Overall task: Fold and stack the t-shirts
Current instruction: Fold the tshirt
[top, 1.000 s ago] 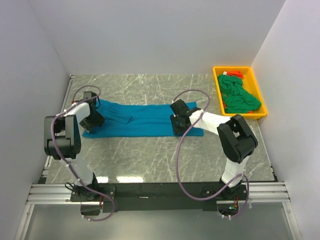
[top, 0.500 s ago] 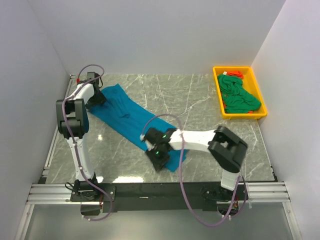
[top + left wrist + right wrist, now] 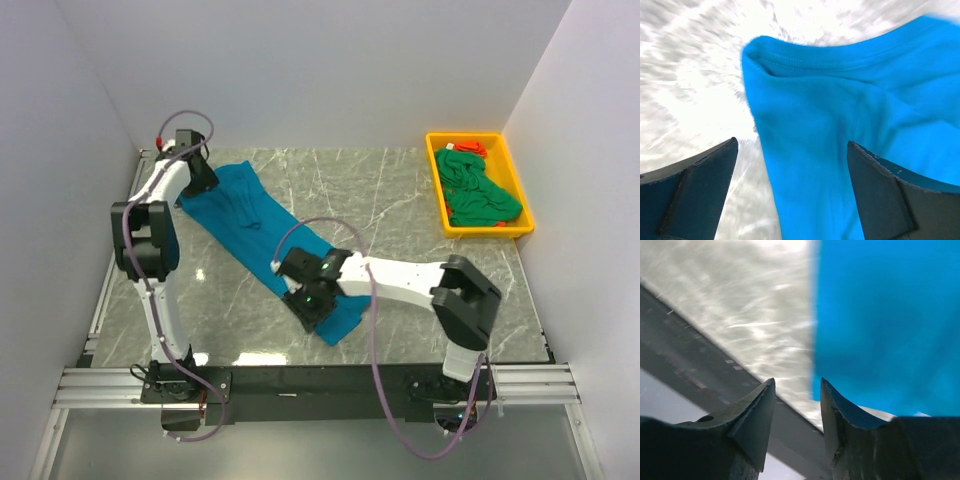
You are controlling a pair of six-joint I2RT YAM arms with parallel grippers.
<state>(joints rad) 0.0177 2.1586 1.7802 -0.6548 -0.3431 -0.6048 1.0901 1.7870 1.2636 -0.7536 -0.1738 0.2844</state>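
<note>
A teal-blue t-shirt point(image 3: 245, 215) lies in a long band running diagonally across the table point(image 3: 400, 200) from far left to near centre, with the left gripper point(image 3: 198, 180) spread wide above its far end and the right gripper point(image 3: 310, 303), jaws slightly parted and empty, at its near end.

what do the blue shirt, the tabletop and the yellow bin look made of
Teal-blue shirt: soft matte knit cloth, probably cotton; stitched hem, limp folds. Table: glossy grey stone-look top, veined and reflective; maybe laminate. Yellow bin: smooth moulded plastic, by its even rim.
</note>
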